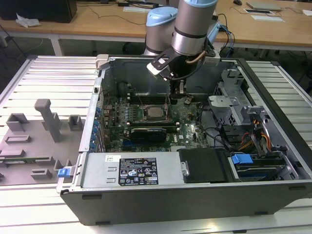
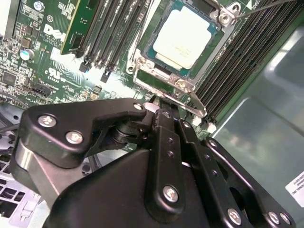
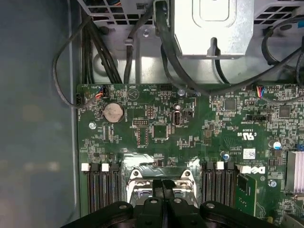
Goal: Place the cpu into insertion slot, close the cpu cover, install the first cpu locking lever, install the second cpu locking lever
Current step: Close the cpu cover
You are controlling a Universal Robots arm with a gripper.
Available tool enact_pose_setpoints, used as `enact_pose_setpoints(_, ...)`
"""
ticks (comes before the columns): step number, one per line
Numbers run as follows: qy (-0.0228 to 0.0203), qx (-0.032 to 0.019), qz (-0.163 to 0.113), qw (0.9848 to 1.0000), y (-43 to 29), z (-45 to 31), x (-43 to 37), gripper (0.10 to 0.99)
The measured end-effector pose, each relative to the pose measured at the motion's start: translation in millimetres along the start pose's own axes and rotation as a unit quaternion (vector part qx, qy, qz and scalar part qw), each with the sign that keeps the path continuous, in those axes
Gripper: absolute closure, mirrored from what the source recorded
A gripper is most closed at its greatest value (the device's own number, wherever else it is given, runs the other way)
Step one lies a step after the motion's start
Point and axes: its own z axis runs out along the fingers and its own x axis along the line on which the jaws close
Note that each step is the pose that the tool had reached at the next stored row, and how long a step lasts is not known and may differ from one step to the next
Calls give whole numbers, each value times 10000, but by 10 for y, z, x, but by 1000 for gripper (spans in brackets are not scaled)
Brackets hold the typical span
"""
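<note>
The cpu (image 2: 183, 38) shows its pale metal top and lies flat in the insertion slot (image 2: 216, 45) on the green motherboard; the exterior view has the cpu (image 1: 155, 113) mid-board. The silver cpu cover (image 2: 161, 80) stands open beside the chip as a frame. A thin wire locking lever (image 2: 266, 7) slants off the socket's far corner, and another lever (image 2: 192, 102) runs along the near edge. My gripper (image 2: 159, 102) is shut, its black fingertips pressed together at that near edge. In the first wrist view the gripper (image 3: 164, 183) hovers over the socket's metal end. From outside, the gripper (image 1: 178, 100) hangs on the exterior view's right of the socket.
Long memory slots (image 2: 109, 33) flank the socket on both sides. A black card (image 1: 146, 131) and the power supply (image 1: 131, 170) sit nearer the case front. Cables and a drive cage (image 1: 243, 122) crowd the exterior view's right. A grey fixture (image 1: 46, 119) stands outside the case.
</note>
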Motion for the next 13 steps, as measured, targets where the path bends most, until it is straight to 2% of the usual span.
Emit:
enact_pose_setpoints(5,1,-29,-1,10000,-46,2,1,980)
enact_pose_setpoints(8,1,-82,-1,10000,-97,5,1,980)
enact_pose_setpoints(9,2,-140,-3,9999,-137,8,1,980)
enact_pose_setpoints(11,3,-215,-4,9998,-196,12,-1,980)
enact_pose_setpoints(13,4,-332,-5,9994,-282,20,-2,980)
